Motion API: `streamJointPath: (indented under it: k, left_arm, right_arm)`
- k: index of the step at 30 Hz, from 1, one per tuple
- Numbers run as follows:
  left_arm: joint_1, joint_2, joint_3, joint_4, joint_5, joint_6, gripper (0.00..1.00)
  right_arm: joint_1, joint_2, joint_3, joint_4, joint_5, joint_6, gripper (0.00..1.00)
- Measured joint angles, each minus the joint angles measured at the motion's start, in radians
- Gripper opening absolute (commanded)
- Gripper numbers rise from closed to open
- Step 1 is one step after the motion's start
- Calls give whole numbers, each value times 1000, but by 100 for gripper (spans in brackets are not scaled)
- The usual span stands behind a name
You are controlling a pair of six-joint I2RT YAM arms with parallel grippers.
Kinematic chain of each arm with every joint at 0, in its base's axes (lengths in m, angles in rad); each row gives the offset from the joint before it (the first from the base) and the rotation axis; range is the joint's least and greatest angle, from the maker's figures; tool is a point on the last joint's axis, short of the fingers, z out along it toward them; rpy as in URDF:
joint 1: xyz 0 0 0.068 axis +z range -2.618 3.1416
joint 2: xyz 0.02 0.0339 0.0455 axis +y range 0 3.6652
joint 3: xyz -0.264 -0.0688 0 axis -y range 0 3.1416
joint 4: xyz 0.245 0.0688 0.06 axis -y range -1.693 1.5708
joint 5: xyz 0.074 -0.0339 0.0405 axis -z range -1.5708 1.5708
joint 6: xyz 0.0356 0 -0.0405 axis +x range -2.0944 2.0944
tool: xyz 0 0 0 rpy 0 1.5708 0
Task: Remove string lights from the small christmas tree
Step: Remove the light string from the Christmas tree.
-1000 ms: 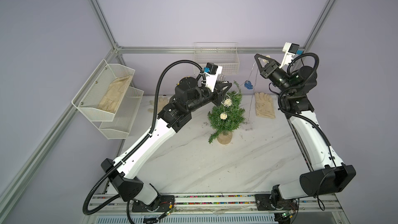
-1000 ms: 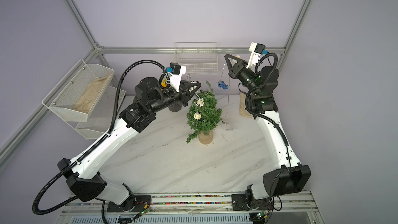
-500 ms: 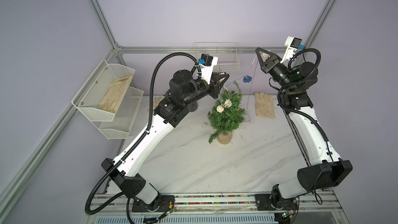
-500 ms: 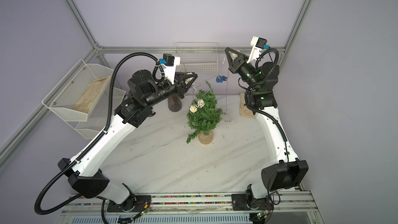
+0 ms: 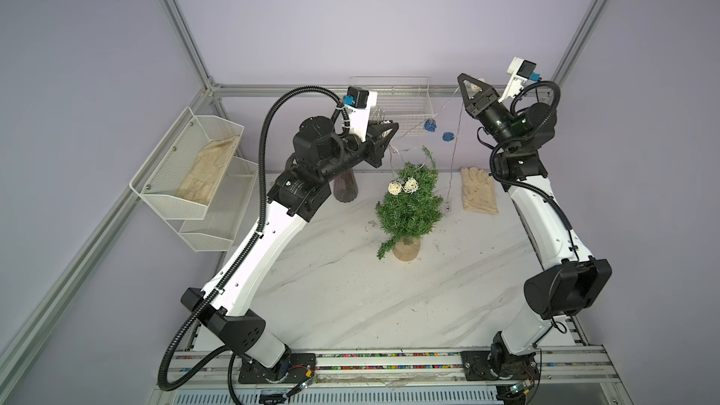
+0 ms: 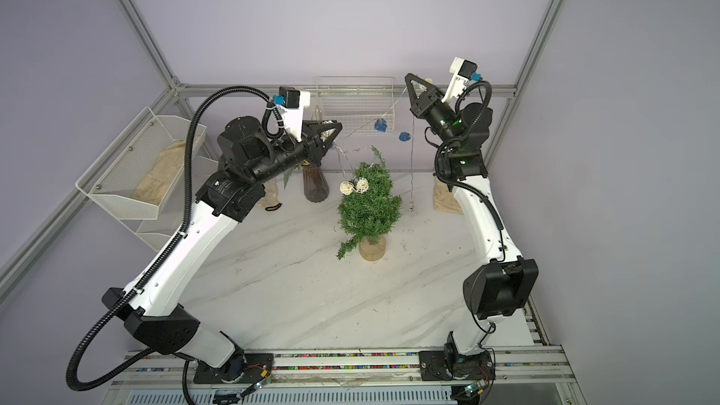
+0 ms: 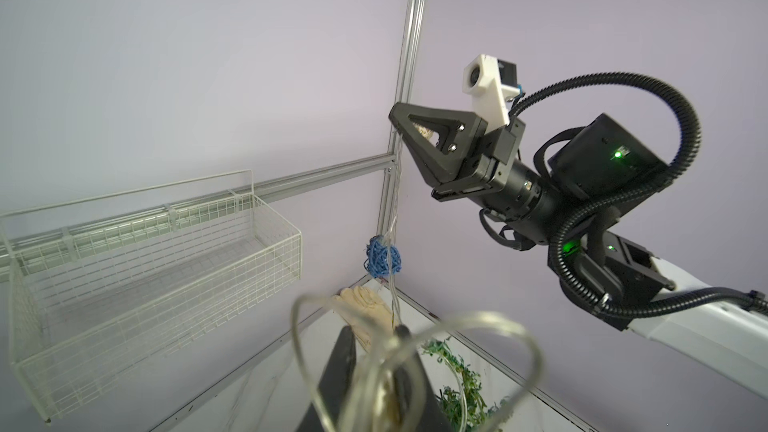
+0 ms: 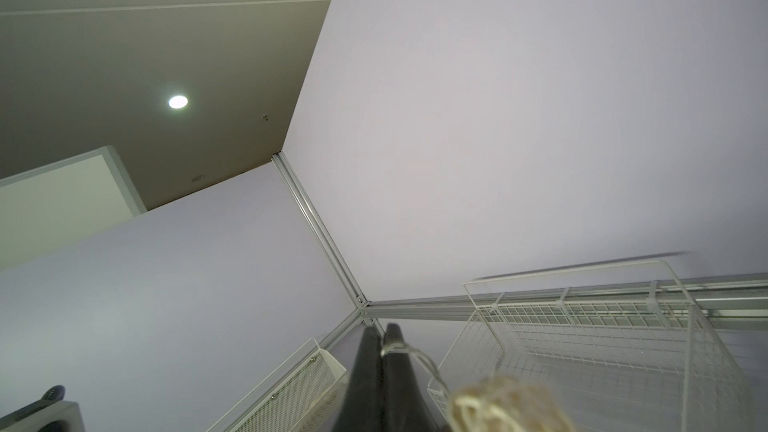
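L hand (image 5: 390,131), shut on bunched wire loops, has lifted up and back from the treetop. The string lights (image 5: 429,125) now hang clear of the small christmas tree (image 5: 409,208), excl. two cream balls (image 5: 394,187) resting on its upper branches. R hand (image 5: 465,81), clamped on the wire, has risen too; removal is nearly done, pending those balls.

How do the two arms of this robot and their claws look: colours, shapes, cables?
The left arm and right arm have white links and black joints. The left claw and right claw are black, with triangular cut-out fingers. A white camera mount sits at each wrist. A black ribbed hose loops beside each arm; green lights glow on the right one.
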Motion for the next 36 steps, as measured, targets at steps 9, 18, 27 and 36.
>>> streamJointPath:
  k: [9, 18, 27, 36]
  left_arm:
    - [95, 25, 53, -11, 29, -12, 0]
    - [234, 74, 54, -35, 72, -66, 0]
    - [334, 76, 51, -24, 84, -88, 0]
    - [274, 71, -152, 222, 126, -94, 0]
  right_arm:
    - [75, 190, 167, 17, -5, 113, 0]
    - [199, 387, 519, -52, -15, 134, 0]
    - [216, 460, 597, -113, -61, 160, 0]
    - [216, 465, 597, -138, -108, 167, 0]
